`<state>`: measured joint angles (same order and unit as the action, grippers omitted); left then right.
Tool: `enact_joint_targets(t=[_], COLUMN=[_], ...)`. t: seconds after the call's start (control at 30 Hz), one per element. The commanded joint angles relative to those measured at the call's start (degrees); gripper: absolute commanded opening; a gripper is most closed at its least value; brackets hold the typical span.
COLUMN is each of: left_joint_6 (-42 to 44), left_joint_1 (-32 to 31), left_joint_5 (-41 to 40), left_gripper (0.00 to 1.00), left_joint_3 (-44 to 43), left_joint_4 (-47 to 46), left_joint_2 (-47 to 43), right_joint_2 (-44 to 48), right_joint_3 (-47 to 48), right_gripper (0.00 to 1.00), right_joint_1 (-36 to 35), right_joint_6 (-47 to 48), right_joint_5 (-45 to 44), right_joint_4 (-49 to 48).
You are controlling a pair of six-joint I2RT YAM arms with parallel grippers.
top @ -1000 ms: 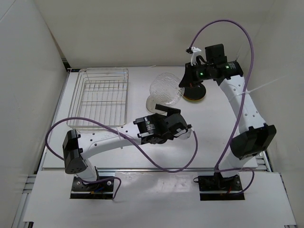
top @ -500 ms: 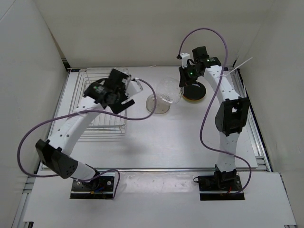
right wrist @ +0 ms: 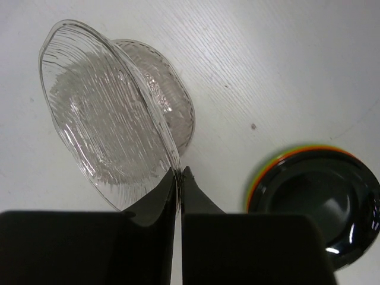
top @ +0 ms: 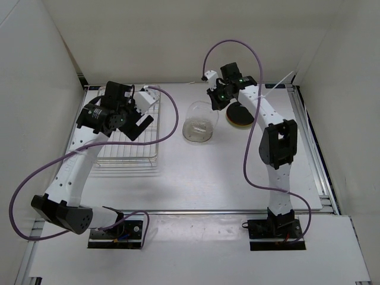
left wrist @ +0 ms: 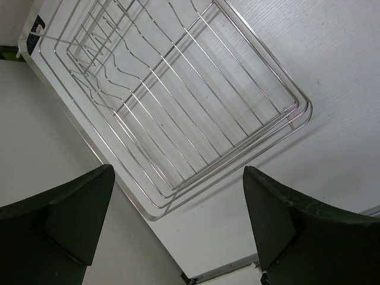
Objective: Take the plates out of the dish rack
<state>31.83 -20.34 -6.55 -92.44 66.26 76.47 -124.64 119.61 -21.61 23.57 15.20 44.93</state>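
Rack (left wrist: 295, 110) being hovered over by released left gripper (left wrist: 178, 178); glass plate (right wrist: 107, 124) being pinched at its rim by clenched right gripper (right wrist: 178, 175).
Thin silver wire grid is being shown bare of plates. Ribbed clear plate is being held steeply tilted over the white table (top: 202, 178), right of the rack; whether its lower edge is touching cannot be told. Lowering is best being done slowly, the plate being levelled before release, since a thin glass rim is judged slippery and brittle. Glossy black plate (right wrist: 314, 202) is lying on orange plate (right wrist: 279, 157) and green plate (right wrist: 256, 178), just right.
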Motion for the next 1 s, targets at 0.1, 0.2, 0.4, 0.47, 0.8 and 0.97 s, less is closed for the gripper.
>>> enact_joint_targets(t=[0.1, 0.2, 0.4, 0.47, 0.8, 0.97], left_joint_6=[-0.9, -0.9, -0.9, -0.9, -0.9, -0.9], left_joint_1=[0.8, 0.8, 0.8, 0.8, 0.8, 0.8], left_joint_5=[2.2, 2.2, 2.7, 2.7, 2.7, 2.7], left_gripper=[1.00, 1.00, 1.00, 1.00, 1.00, 1.00], left_joint_3=[0.2, 0.8, 1.4, 1.4, 1.9, 1.9], left_joint_4=[1.0, 1.0, 1.0, 1.0, 1.0, 1.0], left_joint_2=[-2.0, -2.6, -2.6, -2.6, -2.6, -2.6], right_joint_2=[-2.5, -3.1, -4.6, -4.6, -5.9, -5.9], right_joint_3=[1.9, 1.9, 1.9, 1.9, 1.9, 1.9], right_gripper=[0.00, 0.00, 0.00, 0.00, 0.00, 0.00], right_joint_1=[-2.4, -3.5, -4.1, -4.1, -4.6, -5.1], right_joint_6=[0.9, 1.9, 3.7, 3.7, 7.2, 7.7], right_joint_5=[-2.9, -4.0, -5.9, -5.9, -7.0, -7.0], right_joint_4=[-5.5, -5.5, -6.7, -6.7, -5.5, -4.9])
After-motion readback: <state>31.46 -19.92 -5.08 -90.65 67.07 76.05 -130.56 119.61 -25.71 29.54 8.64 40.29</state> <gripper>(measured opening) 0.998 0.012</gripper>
